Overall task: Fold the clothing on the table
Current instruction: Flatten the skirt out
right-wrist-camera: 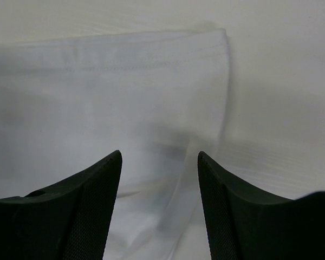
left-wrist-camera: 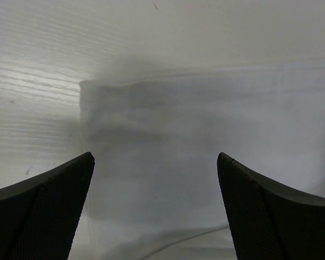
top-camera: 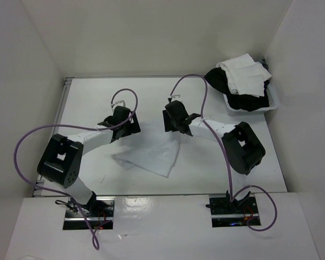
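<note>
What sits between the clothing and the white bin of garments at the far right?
In the top view, the right arm and its purple cable cross the stretch between the clothing and the bin; the rest is bare table.

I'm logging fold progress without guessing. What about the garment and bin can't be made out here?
Top view: the far corner of the thin white fabric garment is covered by the right arm.
Left wrist view: the cloth is blurred and shadowed, layers unreadable.
Right wrist view: the frame's left edge cuts it off.
Top view: heaped clothes hide what lies lower in the white plastic bin.
</note>
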`<control>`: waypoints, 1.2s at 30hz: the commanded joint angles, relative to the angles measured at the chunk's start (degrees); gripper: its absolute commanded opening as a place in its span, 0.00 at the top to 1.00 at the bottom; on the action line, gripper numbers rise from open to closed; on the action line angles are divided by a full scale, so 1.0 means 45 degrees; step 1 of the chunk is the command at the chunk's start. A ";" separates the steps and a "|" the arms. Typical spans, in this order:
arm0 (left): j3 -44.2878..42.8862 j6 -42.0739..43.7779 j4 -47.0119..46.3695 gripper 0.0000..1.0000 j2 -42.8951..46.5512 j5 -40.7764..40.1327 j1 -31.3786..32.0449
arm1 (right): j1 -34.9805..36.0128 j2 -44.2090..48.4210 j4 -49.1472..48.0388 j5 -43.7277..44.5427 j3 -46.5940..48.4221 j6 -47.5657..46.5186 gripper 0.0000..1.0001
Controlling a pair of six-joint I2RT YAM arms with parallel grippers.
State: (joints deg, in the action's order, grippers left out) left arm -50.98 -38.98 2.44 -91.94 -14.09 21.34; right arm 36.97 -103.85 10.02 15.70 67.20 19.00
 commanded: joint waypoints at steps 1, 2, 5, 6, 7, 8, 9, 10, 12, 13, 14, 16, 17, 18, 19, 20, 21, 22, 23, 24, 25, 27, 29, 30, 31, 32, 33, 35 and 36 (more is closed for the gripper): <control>-0.0565 0.0127 -0.0483 0.00 -0.0485 0.0202 0.0198 | -0.0052 -0.0086 -0.0704 -0.0150 0.0653 -0.0161 0.37; -0.0565 -0.0008 -0.0483 0.00 -0.0487 0.0201 0.0198 | -0.0052 -0.0086 -0.0704 -0.0150 0.0769 -0.0161 0.37; -0.0565 -0.0126 -0.0639 0.00 -0.0604 0.0318 0.0198 | -0.0052 -0.0203 -0.0704 -0.0267 0.0886 -0.0161 0.35; -0.0565 -0.0126 -0.0639 0.00 -0.0720 0.0318 0.0198 | -0.0052 -0.0338 -0.0704 -0.0267 0.0887 -0.0161 0.35; -0.0565 -0.0242 -0.0639 0.00 -0.0934 0.0318 0.0198 | -0.0052 -0.0339 -0.0704 -0.0267 0.0887 -0.0161 0.35; -0.0565 -0.0244 -0.0523 0.00 -0.1187 0.0318 0.0198 | -0.0052 -0.0475 -0.0704 -0.0267 0.0887 -0.0161 0.35; -0.0565 -0.0244 -0.0522 0.00 -0.1306 0.0318 0.0198 | -0.0052 -0.0476 -0.0704 -0.0267 0.0887 -0.0161 0.34; -0.0681 -0.0244 -0.0522 0.00 -0.1307 0.0318 0.0198 | -0.0052 -0.0476 -0.0820 -0.0267 0.0887 -0.0161 0.34; -0.0683 -0.0360 -0.0522 0.00 -0.1618 0.0318 0.0198 | -0.0052 -0.0613 -0.0821 -0.0267 0.0887 -0.0161 0.33; -0.0683 -0.0361 -0.0522 0.00 -0.1619 0.0318 0.0198 | -0.0052 -0.0787 -0.0821 -0.0267 0.1023 -0.0161 0.33; -0.0799 -0.0361 -0.0522 0.00 -0.1774 0.0318 0.0044 | -0.0168 -0.0789 -0.0821 -0.0267 0.1140 -0.0296 0.31; -0.0975 -0.0361 -0.0366 0.00 -0.1951 0.0318 -0.0114 | -0.0169 -0.0945 -0.0821 -0.0267 0.1276 -0.0297 0.31; -0.1150 -0.0361 -0.0250 0.00 -0.2125 0.0434 -0.0114 | -0.0169 -0.1080 -0.0821 -0.0267 0.1278 -0.0297 0.30; -0.1267 -0.0361 -0.0249 0.00 -0.2243 0.0435 -0.0230 | -0.0169 -0.1082 -0.0821 -0.0383 0.1394 -0.0297 0.30; -0.1268 -0.0361 -0.0249 0.00 -0.2244 0.0435 -0.0231 | -0.0169 -0.1217 -0.0821 -0.0384 0.1395 -0.0297 0.30; -0.1404 -0.0361 -0.0249 0.00 -0.2418 0.0435 -0.0231 | -0.0304 -0.1334 -0.0937 -0.0384 0.1395 -0.0297 0.30; -0.1405 -0.0361 -0.0133 0.00 -0.2594 0.0319 -0.0231 | -0.0306 -0.1336 -0.0938 -0.0539 0.1395 -0.0297 0.29; -0.1695 -0.0361 -0.0131 0.00 -0.2828 0.0318 -0.0231 | -0.0460 -0.1490 -0.0938 -0.0541 0.1530 -0.0297 0.29; -0.1698 -0.0245 -0.0131 0.00 -0.2830 0.0318 -0.0231 | -0.0462 -0.1724 -0.0938 -0.0676 0.1648 -0.0297 0.27; -0.1892 -0.0244 -0.0015 0.00 -0.3024 0.0318 -0.0231 | -0.0578 -0.1726 -0.0938 -0.0677 0.1649 -0.0297 0.27; -0.2029 -0.0244 -0.0014 0.00 -0.3142 0.0318 -0.0231 | -0.0695 -0.1939 -0.0938 -0.0813 0.1804 -0.0297 0.25; -0.2439 -0.0128 0.0102 0.00 -0.3454 0.0318 -0.0348 | -0.0832 -0.2232 -0.0822 -0.0814 0.1981 -0.0297 0.24; -0.2906 -0.0010 0.0219 0.00 -0.3825 0.0453 -0.0466 | -0.0989 -0.2369 -0.0821 -0.0930 0.2253 -0.0297 0.21; -0.3064 -0.0009 0.0220 0.00 -0.3942 0.0455 -0.0466 | -0.1163 -0.2371 -0.0821 -0.0931 0.2390 -0.0297 0.19; -0.3220 -0.0009 0.0220 0.00 -0.4137 0.0455 -0.0582 | -0.1358 -0.2371 -0.0821 -0.0931 0.2507 -0.0297 0.19; -0.3338 0.0107 0.0220 0.00 -0.4139 0.0590 -0.0583 | -0.1476 -0.2564 -0.0821 -0.1067 0.2624 -0.0297 0.18; -0.3455 0.0108 0.0220 0.00 -0.4313 0.0591 -0.0718 | -0.1594 -0.2759 -0.0821 -0.1068 0.2761 -0.0297 0.18; -0.3787 0.0108 0.0220 0.00 -0.4490 0.0844 -0.0855 | -0.1810 -0.2974 -0.0684 -0.1184 0.3210 -0.0297 0.18; -0.3923 0.0243 0.0220 0.00 -0.4684 0.0845 -0.1011 | -0.2003 -0.3208 -0.0529 -0.1185 0.3559 -0.0297 0.18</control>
State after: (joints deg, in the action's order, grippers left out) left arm -67.51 -38.96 1.63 -109.86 -12.25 18.55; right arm 29.58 -116.42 8.64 11.03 78.46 18.09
